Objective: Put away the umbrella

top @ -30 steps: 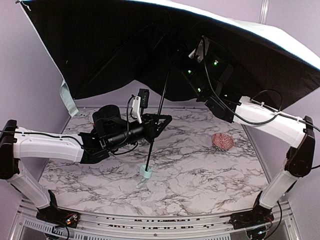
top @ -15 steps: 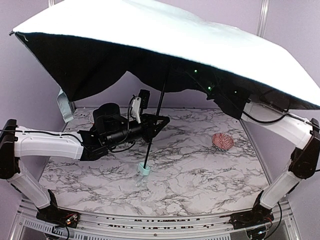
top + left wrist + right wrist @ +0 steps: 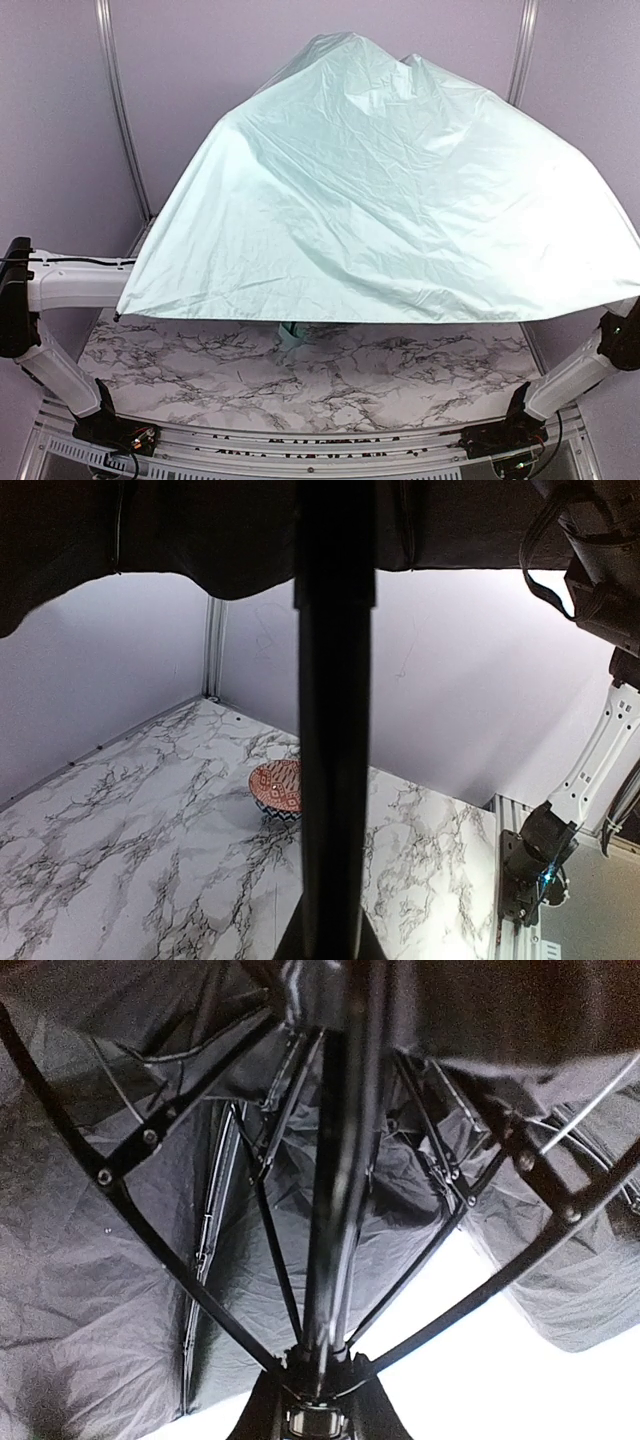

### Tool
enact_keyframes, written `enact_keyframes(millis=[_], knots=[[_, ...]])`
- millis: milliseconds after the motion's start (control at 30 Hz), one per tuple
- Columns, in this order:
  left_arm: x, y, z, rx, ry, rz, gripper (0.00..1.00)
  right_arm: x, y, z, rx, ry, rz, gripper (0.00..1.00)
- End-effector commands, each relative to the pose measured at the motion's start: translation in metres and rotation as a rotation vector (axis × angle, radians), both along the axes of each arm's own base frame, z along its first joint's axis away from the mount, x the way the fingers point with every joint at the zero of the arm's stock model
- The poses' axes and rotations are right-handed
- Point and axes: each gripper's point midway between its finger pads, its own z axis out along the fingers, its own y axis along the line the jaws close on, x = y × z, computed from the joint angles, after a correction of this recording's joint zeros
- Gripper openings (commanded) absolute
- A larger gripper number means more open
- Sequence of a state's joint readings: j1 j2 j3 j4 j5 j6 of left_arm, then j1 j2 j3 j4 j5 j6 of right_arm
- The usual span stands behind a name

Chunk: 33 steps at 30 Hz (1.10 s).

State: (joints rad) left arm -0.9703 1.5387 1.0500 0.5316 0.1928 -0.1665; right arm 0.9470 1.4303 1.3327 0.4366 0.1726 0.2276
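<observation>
From overhead, the umbrella [image 3: 400,200] fills the middle of my view. Its mint canopy [image 3: 300,250] is spread wide from 9 o'clock round to 3 o'clock and sags over the middle of the table [image 3: 400,370]. Both grippers are hidden under it. All I see of the left arm [image 3: 70,285] is its white links, black elbow and base from 9 to 8 o'clock, and the right arm [image 3: 575,372] shows only at about 4 o'clock. The pale green handle [image 3: 291,335] peeks out under the canopy's near edge, just toward 6 o'clock from centre, low over the marble.

On the left wrist camera the black shaft [image 3: 335,730] runs straight from 12 to 6 o'clock. The left gripper [image 3: 330,945] is clamped narrow on it at the bottom of the view. A red patterned bowl [image 3: 278,790] sits on the table just left of the shaft, at 9 o'clock of it. The canopy's dark underside hangs across the top.

On the right wrist camera I look up into the black ribs [image 3: 150,1228], which fan out from a hub at 6 o'clock. The right gripper [image 3: 318,1415] has its jaws drawn in close on either side of that hub, holding the umbrella there.
</observation>
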Motion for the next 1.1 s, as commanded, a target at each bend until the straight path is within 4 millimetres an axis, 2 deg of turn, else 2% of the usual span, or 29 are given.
enact_keyframes(millis=[0,233,467,600,700,933,1000,1067], knots=[[0.003,0.044,0.166,-0.422,-0.274,0.087,0.0,-0.016,0.044,-0.153,-0.4,0.217,0.135,0.01],[0.01,0.039,0.163,-0.436,-0.291,0.098,0.0,-0.024,0.055,-0.199,-0.457,0.29,0.162,0.02],[0.019,0.038,0.158,-0.449,-0.303,0.102,0.0,-0.032,0.05,-0.225,-0.482,0.342,0.16,0.03],[0.023,0.031,0.137,-0.425,-0.265,0.084,0.0,-0.031,0.043,-0.227,-0.484,0.341,0.133,0.03],[0.022,0.027,0.116,-0.4,-0.215,0.062,0.0,-0.024,0.034,-0.21,-0.443,0.326,0.086,0.01],[0.018,0.03,0.059,-0.297,-0.109,0.078,0.0,0.0,0.001,-0.139,-0.228,0.278,-0.04,0.0],[0.018,0.026,0.035,-0.214,-0.076,0.084,0.13,0.011,-0.015,-0.119,-0.143,0.271,-0.077,0.0],[0.016,0.021,0.01,-0.124,-0.048,0.081,0.19,0.018,-0.032,-0.095,-0.055,0.244,-0.107,0.0]])
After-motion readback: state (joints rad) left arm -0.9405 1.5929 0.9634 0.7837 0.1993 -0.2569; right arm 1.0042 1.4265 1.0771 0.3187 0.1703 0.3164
